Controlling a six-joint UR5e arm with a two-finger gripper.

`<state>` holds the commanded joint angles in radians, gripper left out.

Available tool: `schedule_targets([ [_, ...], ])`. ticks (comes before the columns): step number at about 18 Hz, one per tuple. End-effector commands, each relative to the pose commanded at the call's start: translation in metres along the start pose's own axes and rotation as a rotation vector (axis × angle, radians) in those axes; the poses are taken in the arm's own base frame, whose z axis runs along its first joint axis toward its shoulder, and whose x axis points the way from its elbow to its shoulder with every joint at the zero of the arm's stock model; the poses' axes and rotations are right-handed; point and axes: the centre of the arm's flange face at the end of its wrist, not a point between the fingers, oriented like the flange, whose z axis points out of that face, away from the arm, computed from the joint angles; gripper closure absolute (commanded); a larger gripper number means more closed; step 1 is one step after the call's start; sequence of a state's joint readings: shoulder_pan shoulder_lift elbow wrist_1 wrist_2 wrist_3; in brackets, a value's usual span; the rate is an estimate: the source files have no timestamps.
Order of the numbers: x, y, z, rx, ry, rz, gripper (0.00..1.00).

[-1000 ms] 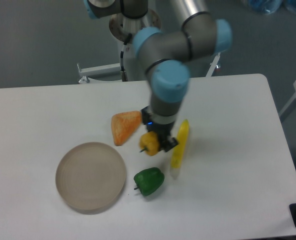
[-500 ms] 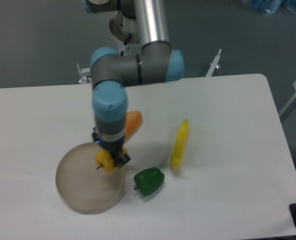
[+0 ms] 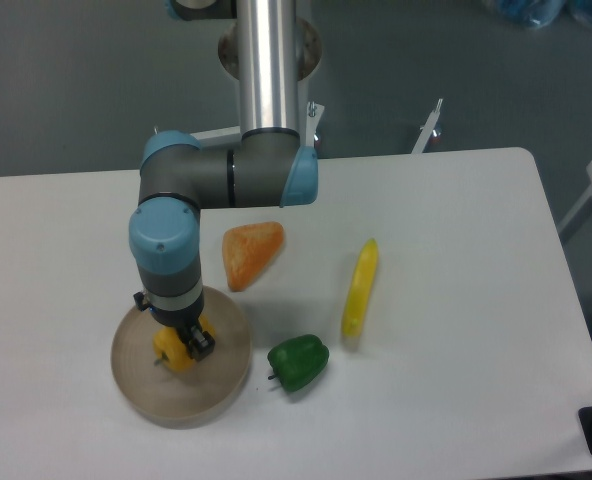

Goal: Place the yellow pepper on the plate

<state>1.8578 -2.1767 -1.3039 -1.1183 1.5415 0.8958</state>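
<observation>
Yellow pepper (image 3: 172, 353) clamped in the closed pincer (image 3: 179, 343), over the plate (image 3: 218, 375).

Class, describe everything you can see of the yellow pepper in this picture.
The yellow pepper is small, blocky and yellow-orange, with a short dark stem pointing left. It sits over the middle of the round beige plate, gripped from above by the tool. Whether it touches the plate cannot be told.

One fixed camera, high in front, angled down — table (image 3: 456, 200) fills frame, arm base opposite
</observation>
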Motion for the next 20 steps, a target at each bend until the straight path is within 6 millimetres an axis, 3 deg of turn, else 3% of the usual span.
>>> schedule_targets([
  [3,0.002,-0.004,-0.014,0.003,-0.025,0.014,0.0],
  [7,-0.029,0.03,-0.059,0.032,-0.079,-0.007,0.0],
  [11,-0.061,0.076,-0.09,0.025,-0.108,0.058,0.0],
  [20,-0.119,0.2,-0.123,-0.049,-0.012,0.063,0.0],
])
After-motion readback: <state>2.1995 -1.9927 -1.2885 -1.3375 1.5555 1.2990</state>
